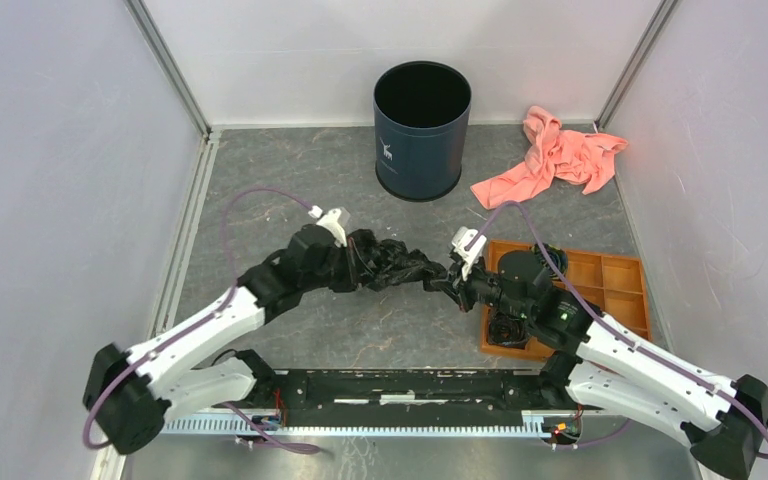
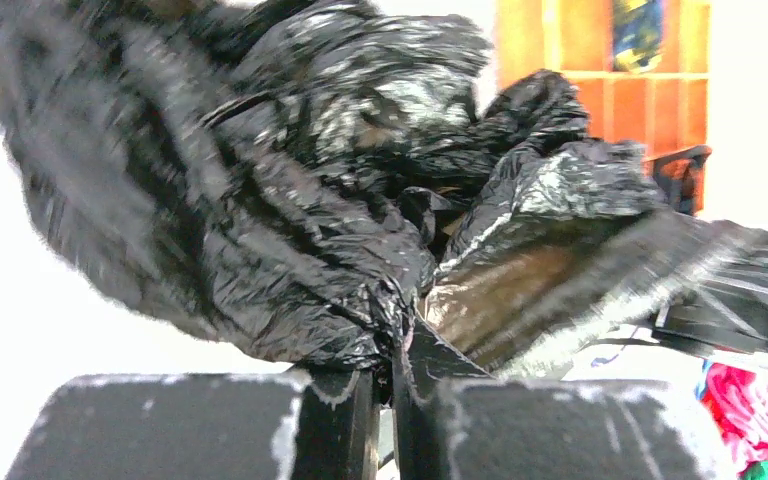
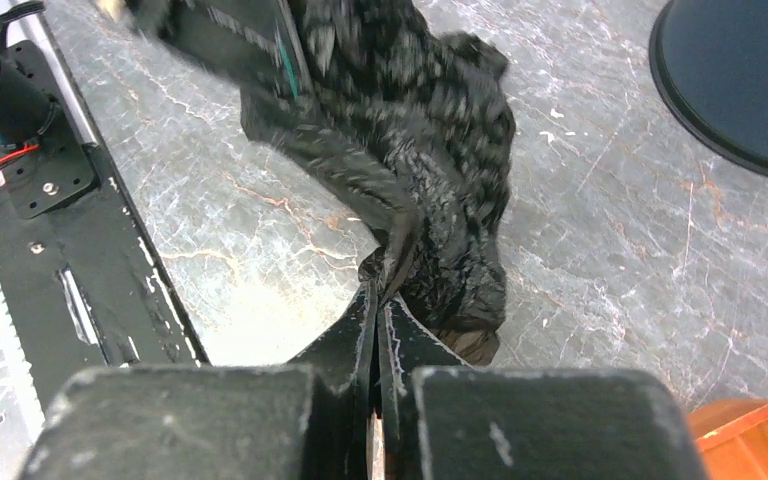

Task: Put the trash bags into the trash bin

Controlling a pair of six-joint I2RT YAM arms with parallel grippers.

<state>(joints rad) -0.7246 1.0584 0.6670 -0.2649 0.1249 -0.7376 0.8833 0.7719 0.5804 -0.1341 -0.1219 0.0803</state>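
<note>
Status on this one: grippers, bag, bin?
Left gripper, right gripper both shut on the trash bag, bunched between them. Trash bin upright beyond, mouth open. Nothing between bag and bin.

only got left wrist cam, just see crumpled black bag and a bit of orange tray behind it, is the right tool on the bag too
Observer: Yes, the right wrist view shows the right tool shut on a twisted end of the trash bag.
Operator: where do i drop it
Observer: The trash bin stands upright at the far edge of the table, beyond the bag, mouth open.
Operator: anything beside it
Observer: A pink cloth lies to its right, apart from it.
</note>
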